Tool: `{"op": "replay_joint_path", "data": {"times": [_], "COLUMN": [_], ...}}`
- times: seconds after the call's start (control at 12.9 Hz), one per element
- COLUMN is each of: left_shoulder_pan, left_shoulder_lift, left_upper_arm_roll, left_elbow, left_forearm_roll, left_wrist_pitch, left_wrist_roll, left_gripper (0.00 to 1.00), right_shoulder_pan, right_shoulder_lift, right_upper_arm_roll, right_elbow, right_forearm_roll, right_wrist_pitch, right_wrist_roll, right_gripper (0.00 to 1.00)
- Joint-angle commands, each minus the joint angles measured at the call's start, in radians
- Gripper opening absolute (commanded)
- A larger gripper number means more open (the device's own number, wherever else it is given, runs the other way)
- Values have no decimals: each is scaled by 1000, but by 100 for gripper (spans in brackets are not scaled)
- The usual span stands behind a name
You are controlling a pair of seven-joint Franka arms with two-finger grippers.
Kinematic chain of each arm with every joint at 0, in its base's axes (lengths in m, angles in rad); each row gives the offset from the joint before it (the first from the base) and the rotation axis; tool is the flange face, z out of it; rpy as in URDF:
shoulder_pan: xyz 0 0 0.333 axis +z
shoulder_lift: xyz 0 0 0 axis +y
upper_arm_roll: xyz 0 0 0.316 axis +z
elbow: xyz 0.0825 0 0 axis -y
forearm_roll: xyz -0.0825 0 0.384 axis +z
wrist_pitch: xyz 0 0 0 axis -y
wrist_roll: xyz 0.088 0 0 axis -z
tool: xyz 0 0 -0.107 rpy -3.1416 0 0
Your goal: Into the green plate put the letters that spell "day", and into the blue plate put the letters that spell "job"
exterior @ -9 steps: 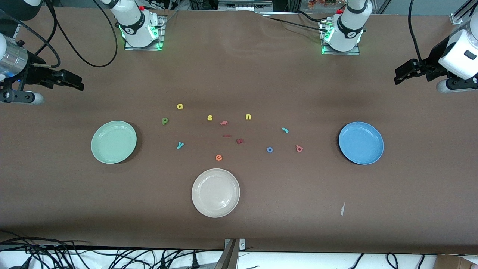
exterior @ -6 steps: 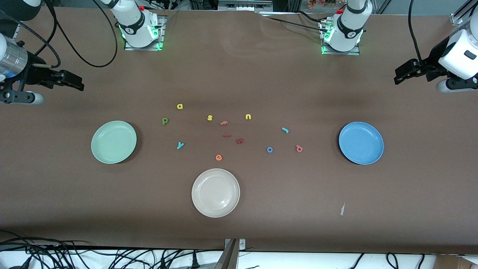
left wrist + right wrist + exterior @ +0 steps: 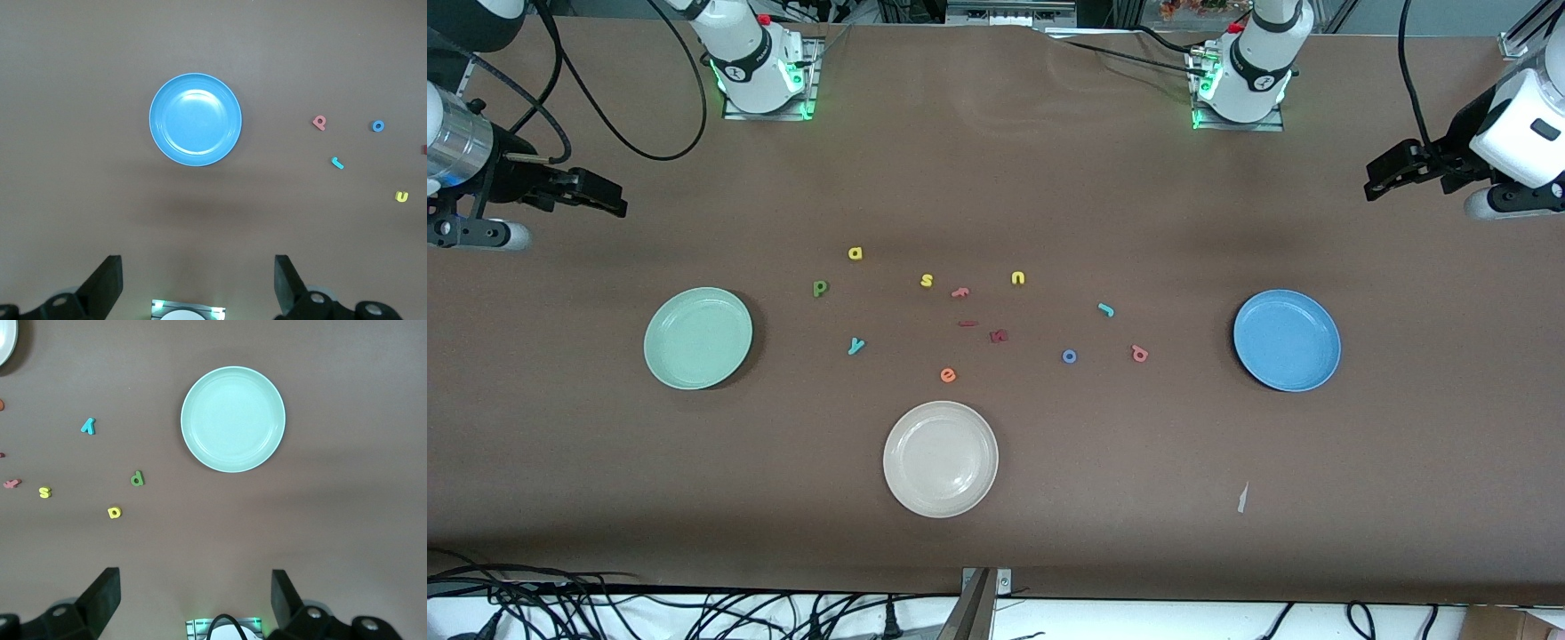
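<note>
Job letters: your blue "o" (image 3: pixel 1069 356) and coral "b" (image 3: pixel 1139 354) sit nearest the camera, teal "j" (image 3: pixel 1105 309) at their 12 o'clock.
Blue plate (image 3: pixel 1307 373): toward the left arm's end of the table, nothing in it.
Day letters: teal "y" (image 3: pixel 856 346), then green "d" (image 3: pixel 820 288), yellow "a" (image 3: pixel 855 253) farthest.
Green plate (image 3: pixel 671 369): toward the right arm's end, nothing in it.
Left gripper (image 3: pixel 1375 185): you've got it waiting aloft, fingers apart.
Right gripper (image 3: pixel 615 203): waiting aloft, fingers apart.

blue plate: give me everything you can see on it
The blue plate is round, shallow and medium blue, with a smooth, slightly glossy inside and a raised rim; it looks like plastic. It sits flat and upright on the brown table toward the left arm's end, and it is empty. Nothing touches it but the table. The closest letter, the coral-pink "b", lies apart from it.
</note>
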Motion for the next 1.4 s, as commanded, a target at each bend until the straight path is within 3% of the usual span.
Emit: {"op": "replay_joint_path", "data": {"times": [0.0,1.32], "left_shoulder_pan": [-2,-1], "left_shoulder_lift": [11,8], "left_upper_arm_roll": [-4,-42], "left_elbow": [34,36], "left_forearm_roll": [-10,-13], "left_wrist_pitch": [-21,-25], "left_wrist_roll": [3,3], "left_gripper": [100,100], "right_shoulder_pan": [-8,-8], "right_shoulder_lift": [-2,-4], "right_upper_arm_roll": [2,3], "right_elbow": [5,3], "right_forearm_roll": [15,15], "right_wrist_pitch": [-4,-7], "right_wrist_roll": [-6,-7], "right_gripper": [100,100]}}
